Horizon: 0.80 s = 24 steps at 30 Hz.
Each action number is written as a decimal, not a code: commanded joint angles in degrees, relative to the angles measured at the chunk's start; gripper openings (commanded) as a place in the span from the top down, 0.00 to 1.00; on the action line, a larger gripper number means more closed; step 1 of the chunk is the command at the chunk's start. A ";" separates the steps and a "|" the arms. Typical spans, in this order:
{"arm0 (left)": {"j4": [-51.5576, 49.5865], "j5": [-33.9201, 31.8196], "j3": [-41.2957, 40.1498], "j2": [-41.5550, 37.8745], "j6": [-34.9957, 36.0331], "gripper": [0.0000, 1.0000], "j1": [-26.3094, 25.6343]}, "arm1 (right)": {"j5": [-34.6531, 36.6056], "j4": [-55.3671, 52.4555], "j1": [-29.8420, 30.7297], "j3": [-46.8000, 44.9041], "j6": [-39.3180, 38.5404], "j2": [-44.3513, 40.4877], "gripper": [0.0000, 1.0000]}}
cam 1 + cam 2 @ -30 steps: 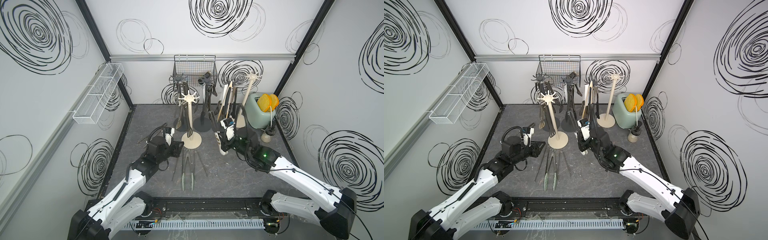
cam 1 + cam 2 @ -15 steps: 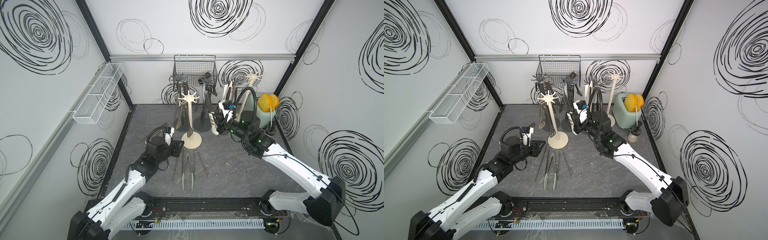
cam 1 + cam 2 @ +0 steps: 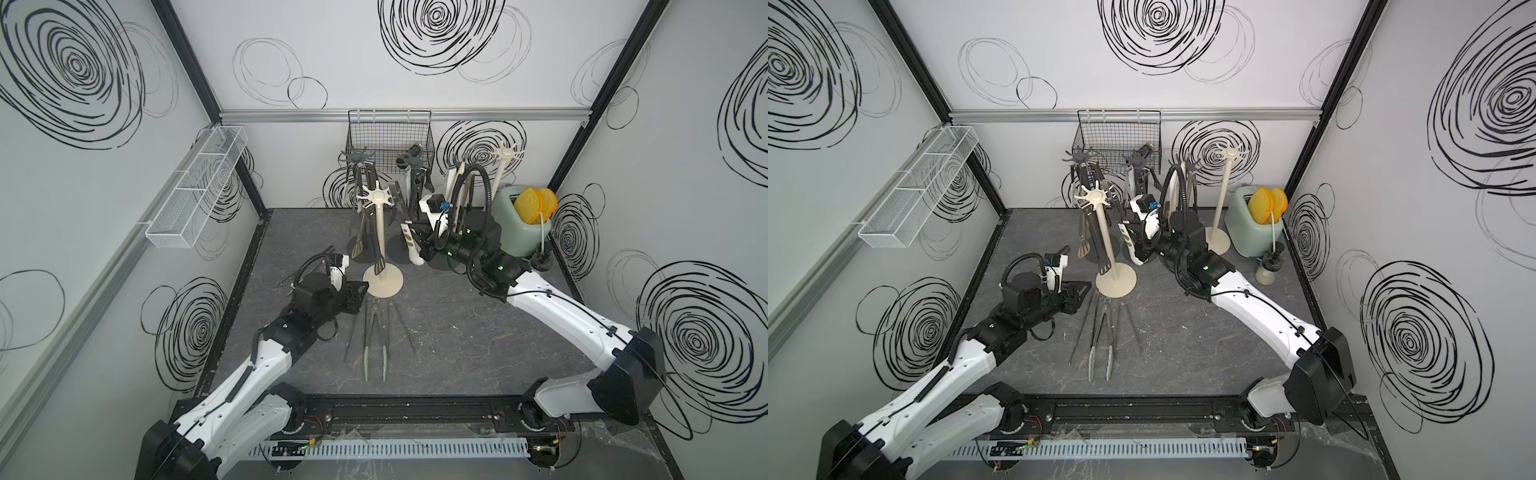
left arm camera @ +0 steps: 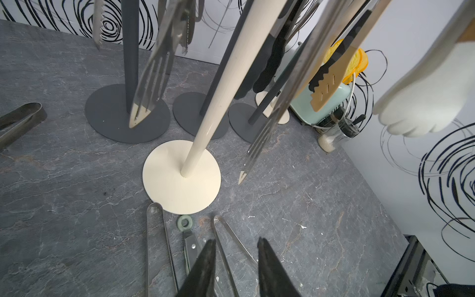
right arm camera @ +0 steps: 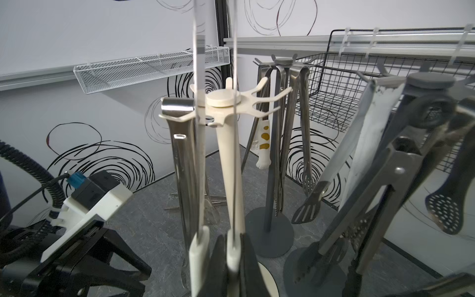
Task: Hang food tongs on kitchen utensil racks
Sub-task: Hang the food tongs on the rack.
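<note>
**Right arm, carry phase.** The right fingers [image 5: 248, 264] are clenched on one white tip of the white-tipped tongs [image 3: 410, 243]. The pair stands upright, tips down, just to the right of the front cream rack [image 3: 377, 232]. The second tip hangs free beside the grip. Both steel arms rise past the rack's star of hooks and out of the right wrist view.

**Change over the last second.** The right arm has lifted this pair up and back from the open counter [image 3: 457, 332], then moved it sideways toward the rack's pole. The pair is now near the pole, but none of it rests on a hook. The upper end appears high enough, so what probably remains is to bring it over a free hook and lower it.

**Left arm.** The left fingers [image 4: 272, 272] are parted and empty. They are poised over three tongs [image 3: 375, 309] lying on the counter just in front of the rack's base. This arm and these tongs are unchanged across the frames.

At least one steel pair already hangs on this rack.
</note>
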 commanded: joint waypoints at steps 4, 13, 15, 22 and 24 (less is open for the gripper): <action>3.25 0.75 -0.40 0.29 0.21 0.68 0.45 | -0.79 2.01 0.68 2.63 -0.66 0.54 1.00; 3.25 0.76 -0.58 0.18 0.25 0.68 0.41 | -0.57 1.49 1.08 2.99 -0.54 2.26 1.00; 3.21 0.71 -0.58 0.11 0.25 0.68 0.46 | -0.57 1.46 1.16 2.87 -0.25 2.71 1.00; 3.25 0.81 -0.58 0.11 0.25 0.68 0.44 | -0.17 2.32 1.68 0.10 0.81 2.66 1.00; 3.34 0.93 -0.60 0.23 0.25 0.68 0.39 | -0.01 2.78 1.84 -1.14 1.25 2.46 1.00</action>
